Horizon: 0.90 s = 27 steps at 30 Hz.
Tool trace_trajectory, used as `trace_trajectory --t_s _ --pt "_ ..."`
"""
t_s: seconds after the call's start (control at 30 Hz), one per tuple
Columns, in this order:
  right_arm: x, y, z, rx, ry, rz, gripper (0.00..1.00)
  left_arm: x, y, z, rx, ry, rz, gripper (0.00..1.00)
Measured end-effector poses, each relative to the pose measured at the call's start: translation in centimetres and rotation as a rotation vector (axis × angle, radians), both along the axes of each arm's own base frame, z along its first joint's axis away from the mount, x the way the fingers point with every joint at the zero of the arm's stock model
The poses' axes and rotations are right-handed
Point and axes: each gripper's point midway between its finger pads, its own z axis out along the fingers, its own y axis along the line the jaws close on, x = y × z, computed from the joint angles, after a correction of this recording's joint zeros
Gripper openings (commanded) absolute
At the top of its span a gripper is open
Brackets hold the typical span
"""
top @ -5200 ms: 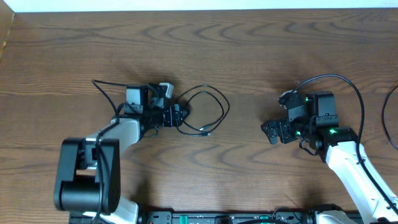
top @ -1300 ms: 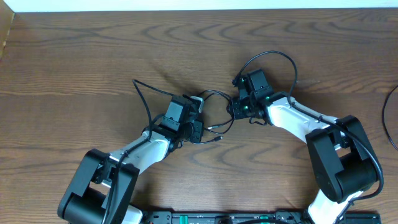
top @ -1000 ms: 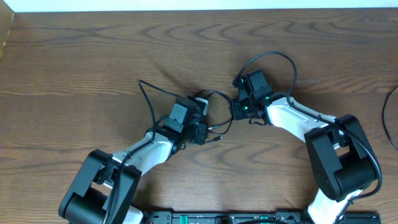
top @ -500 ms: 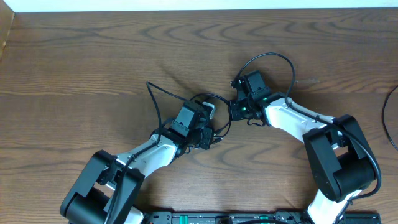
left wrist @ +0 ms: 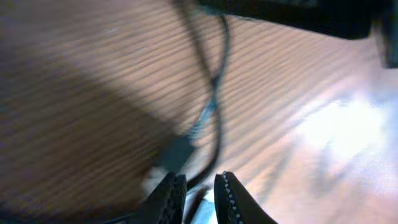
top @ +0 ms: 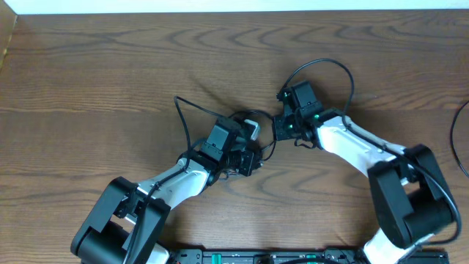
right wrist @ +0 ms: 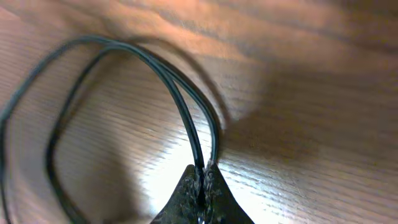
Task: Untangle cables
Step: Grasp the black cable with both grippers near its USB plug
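Note:
A thin black cable [top: 268, 141] arcs in a small loop between my two grippers at the table's middle. My right gripper [top: 277, 132] is shut on two strands of it; in the right wrist view the strands [right wrist: 181, 106] run up from the pinched fingertips [right wrist: 202, 177]. My left gripper [top: 249, 158] sits just left of it, close to touching. Its jaws [left wrist: 200, 179] stand a narrow gap apart, with a white cable piece [left wrist: 205, 209] between them and the black cable [left wrist: 215, 106] trailing ahead, blurred. A white bit [top: 251, 129] shows beside the left gripper from overhead.
Thick black arm cables arch above the left wrist [top: 183, 110] and the right wrist [top: 322, 64]. Another dark cord [top: 463, 139] curves at the right edge. The arms' base rail [top: 293, 257] lines the near edge; the table's far edge [top: 234, 12] runs along the top.
My left gripper has travelled right and slightly down, closing on the right gripper, so the black loop between them has shrunk. The right gripper has moved left and up.

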Motion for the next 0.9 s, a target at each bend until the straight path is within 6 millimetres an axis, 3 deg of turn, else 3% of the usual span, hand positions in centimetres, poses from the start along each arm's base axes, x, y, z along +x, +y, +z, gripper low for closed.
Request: trace_trajectory --t_s 0.17,0.57,0.9 --pt "-0.2 -0.1 0.6 -0.001 -0.004 -0.002 0.01 -0.4 -1.5 1.4 -0.094 -0.006 -0.063 0.26" --pt "-1.3 -0.7 0.3 -0.023 0.042 0.000 0.01 -0.6 -1.7 1.5 -0.095 -0.019 -0.090 0.29" --pt "-2.0 -0.2 5.0 0.046 -0.018 0.026 0.01 0.5 -0.9 1.0 -0.031 -0.088 -0.074 0.47"
